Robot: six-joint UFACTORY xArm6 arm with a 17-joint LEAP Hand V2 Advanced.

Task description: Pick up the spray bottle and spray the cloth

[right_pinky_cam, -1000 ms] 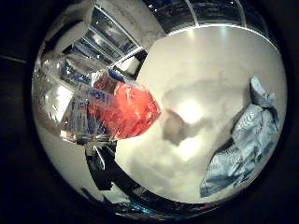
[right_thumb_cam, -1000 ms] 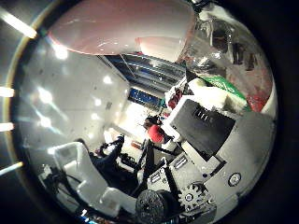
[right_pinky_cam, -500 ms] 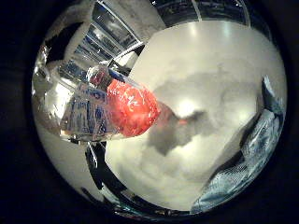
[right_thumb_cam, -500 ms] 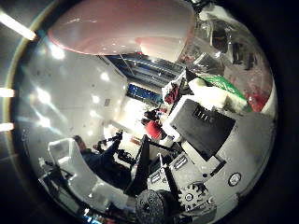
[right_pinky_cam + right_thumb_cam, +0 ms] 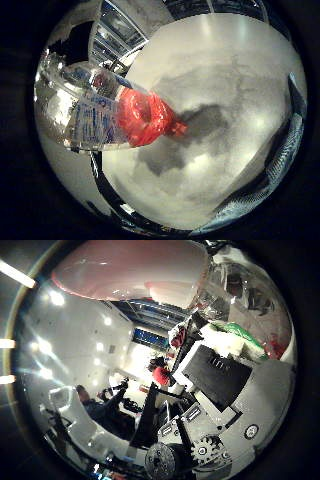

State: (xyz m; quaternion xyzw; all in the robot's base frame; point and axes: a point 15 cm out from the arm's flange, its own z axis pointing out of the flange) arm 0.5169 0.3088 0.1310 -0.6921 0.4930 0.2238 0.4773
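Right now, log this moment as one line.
spray bottle: lifted above table | red nozzle: over table | cloth: beside, on table

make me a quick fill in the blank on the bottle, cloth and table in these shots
1. The bottle has a spray head coloured ____.
2. The bottle's body is ____, so the room shows through it.
3. The cloth lies on the ____ table.
4. The bottle casts a dark ____ on the table beside its spray head.

Missing words: red; clear; white; shadow
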